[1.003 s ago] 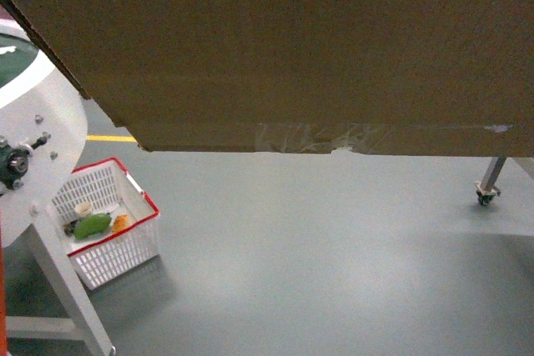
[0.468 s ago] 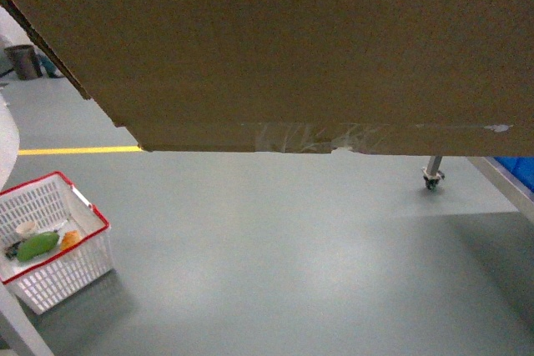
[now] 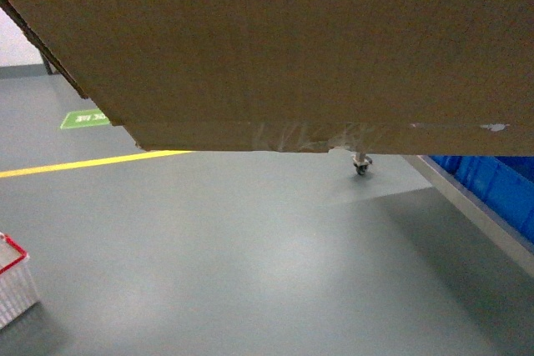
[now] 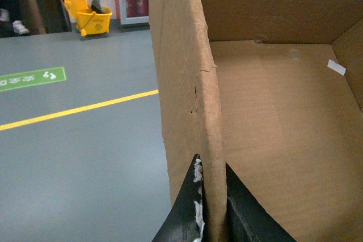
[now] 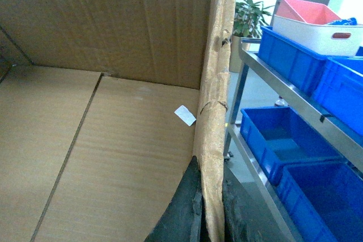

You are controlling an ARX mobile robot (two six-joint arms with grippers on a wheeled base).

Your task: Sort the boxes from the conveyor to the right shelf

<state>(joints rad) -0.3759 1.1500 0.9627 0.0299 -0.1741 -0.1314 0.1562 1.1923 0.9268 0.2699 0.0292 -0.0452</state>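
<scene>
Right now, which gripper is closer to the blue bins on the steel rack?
Right. The right gripper clamps the cardboard box wall right beside the blue bins. The left gripper pinches the opposite wall, facing open floor.

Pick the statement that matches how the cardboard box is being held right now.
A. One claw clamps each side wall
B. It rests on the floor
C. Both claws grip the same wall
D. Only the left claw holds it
A: the left claw pinches one wall of the cardboard box, and the right claw pinches the opposite wall.

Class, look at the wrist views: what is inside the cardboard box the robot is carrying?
The cardboard box looks empty apart from a small white label on its floor. The near corners are out of view.
</scene>
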